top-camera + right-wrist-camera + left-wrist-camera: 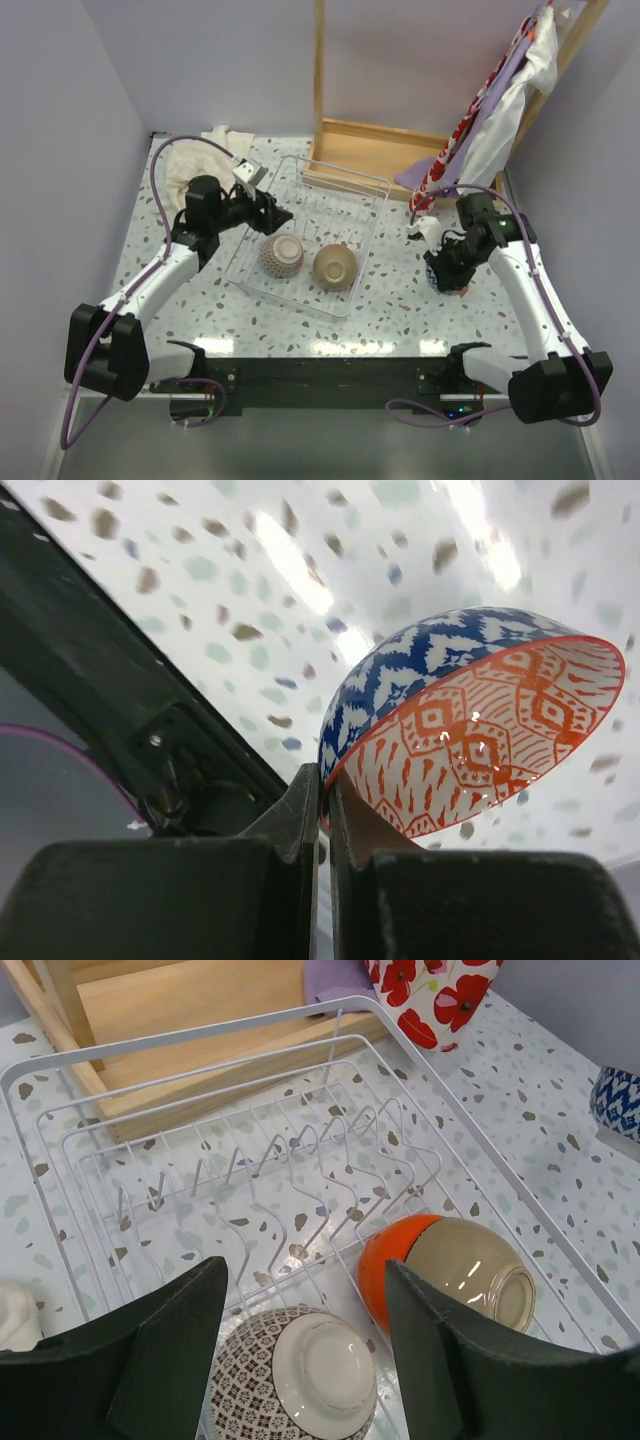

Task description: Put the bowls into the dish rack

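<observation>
The clear wire dish rack [352,195] lies mid-table and fills the left wrist view [200,1050]. In its near end a brown-patterned bowl [282,255] lies upside down, pale foot up [300,1375]. Beside it a tan and orange bowl lies on its side [450,1270]. My left gripper [273,215] hangs open and empty above the brown-patterned bowl [305,1285]. My right gripper [447,272] is right of the rack, shut on the rim [325,780] of a blue-patterned bowl with an orange-patterned inside [470,710], held tilted above the table.
A wooden frame [370,150] stands right behind the rack, with a purple cloth [425,172] on its right end. A poppy-print cloth and white cloth [490,110] hang at the back right. A white cloth [195,160] lies at the back left.
</observation>
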`<action>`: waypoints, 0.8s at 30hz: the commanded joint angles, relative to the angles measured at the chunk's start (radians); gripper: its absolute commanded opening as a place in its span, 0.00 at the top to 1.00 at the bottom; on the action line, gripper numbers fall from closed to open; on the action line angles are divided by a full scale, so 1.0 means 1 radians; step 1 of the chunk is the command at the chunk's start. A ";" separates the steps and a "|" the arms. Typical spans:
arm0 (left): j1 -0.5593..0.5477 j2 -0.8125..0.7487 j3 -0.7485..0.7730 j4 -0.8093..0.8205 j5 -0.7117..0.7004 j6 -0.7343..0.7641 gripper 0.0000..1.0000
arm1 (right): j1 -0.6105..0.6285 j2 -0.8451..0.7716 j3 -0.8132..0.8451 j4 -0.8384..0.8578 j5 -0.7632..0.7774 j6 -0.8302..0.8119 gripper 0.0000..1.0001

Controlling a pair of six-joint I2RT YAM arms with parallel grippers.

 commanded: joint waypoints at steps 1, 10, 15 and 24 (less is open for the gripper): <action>0.006 -0.020 0.013 0.005 0.024 0.033 0.32 | 0.136 0.022 0.160 -0.090 -0.212 0.037 1.00; 0.008 0.009 0.097 -0.162 0.061 0.196 0.76 | 0.346 0.178 0.335 0.015 -0.563 0.141 1.00; 0.011 0.005 0.129 -0.312 0.073 0.254 1.00 | 0.413 0.264 0.404 0.127 -0.752 0.235 1.00; 0.055 0.035 0.249 -0.521 0.093 0.352 1.00 | 0.507 0.497 0.429 0.483 -1.014 0.435 1.00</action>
